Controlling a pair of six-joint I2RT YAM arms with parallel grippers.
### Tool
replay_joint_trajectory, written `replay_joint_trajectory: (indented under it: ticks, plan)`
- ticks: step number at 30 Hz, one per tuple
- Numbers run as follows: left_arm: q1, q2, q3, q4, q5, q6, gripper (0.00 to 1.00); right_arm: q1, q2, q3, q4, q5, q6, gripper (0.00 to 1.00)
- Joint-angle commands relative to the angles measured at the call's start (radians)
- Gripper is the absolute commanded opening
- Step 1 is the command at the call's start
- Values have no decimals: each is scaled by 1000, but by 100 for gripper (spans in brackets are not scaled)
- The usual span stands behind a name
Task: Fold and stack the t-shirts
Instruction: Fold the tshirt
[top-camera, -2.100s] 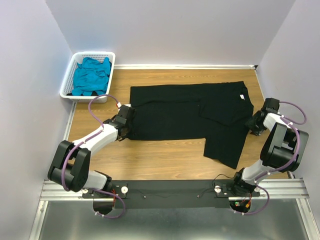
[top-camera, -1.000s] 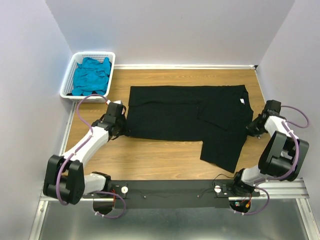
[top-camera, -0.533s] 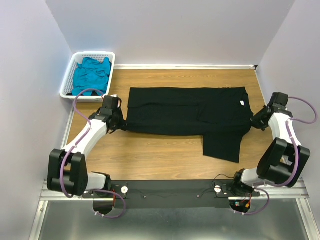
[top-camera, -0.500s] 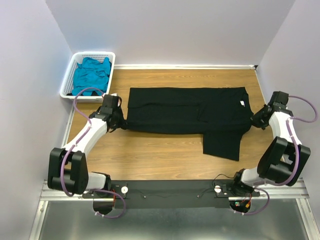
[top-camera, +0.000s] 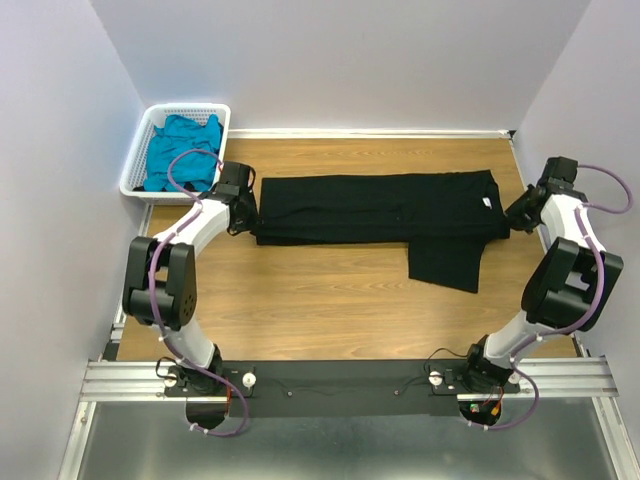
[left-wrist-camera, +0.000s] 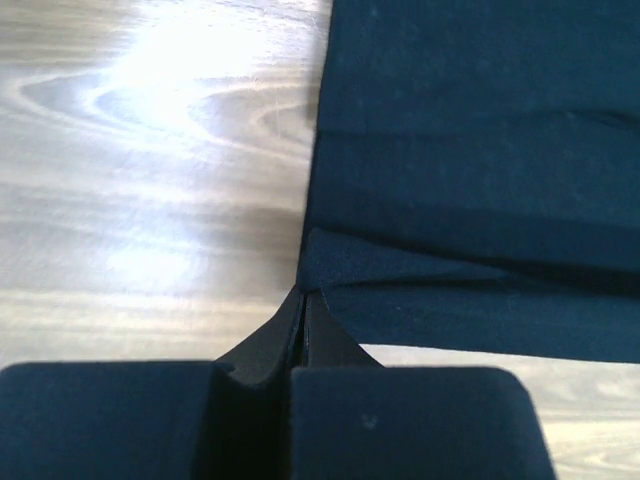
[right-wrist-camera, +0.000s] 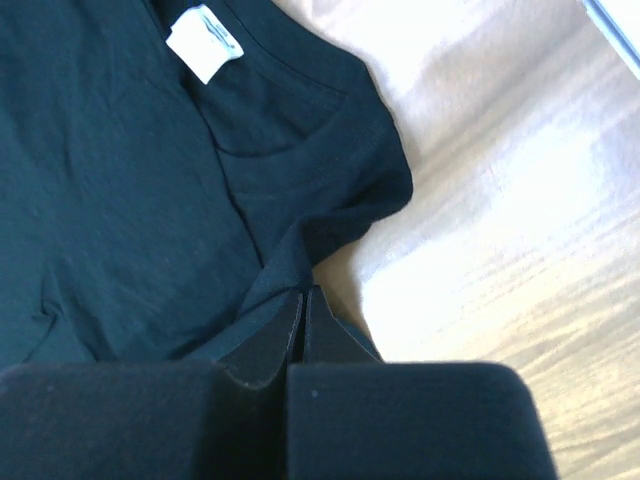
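A large black t-shirt (top-camera: 375, 207) lies across the far half of the wooden table, folded into a long band with one flap (top-camera: 447, 262) hanging toward the near side. Its white neck label (right-wrist-camera: 204, 42) shows near the right end. My left gripper (top-camera: 247, 210) is shut on the shirt's left edge (left-wrist-camera: 320, 262). At the right end, my right gripper (top-camera: 510, 214) is shut on the cloth by the collar (right-wrist-camera: 300, 260). A teal-blue t-shirt (top-camera: 182, 150) sits crumpled in the basket.
The white slotted basket (top-camera: 137, 172) stands at the far left corner against the wall. Grey walls close in the table on the left, back and right. Bare wood (top-camera: 300, 300) stretches between the shirt and the arm bases.
Both grippers have carried the shirt's near edge away toward the far side, folding the body over itself into a narrower band. The near flap has shortened.
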Motion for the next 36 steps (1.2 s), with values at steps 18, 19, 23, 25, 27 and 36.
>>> replay_joint_trajectory:
  ticks: [18,19,23,25,27,36]
  plan:
    - [15,198,128,80,-62,-23,0,23,198,169,42,126,-18,1]
    - [15,194,128,83,-67,-25,0,23,201,172,42,128,-18,1]
    - [17,192,131,90,-76,-26,0,23,215,174,48,135,-10,1]
    - [17,195,128,98,-76,-26,0,23,224,177,52,135,-4,1]
    - [18,198,131,101,-76,-28,0,23,234,180,58,134,-1,3]
    - [18,232,153,135,-76,-32,0,23,301,212,78,131,5,7]
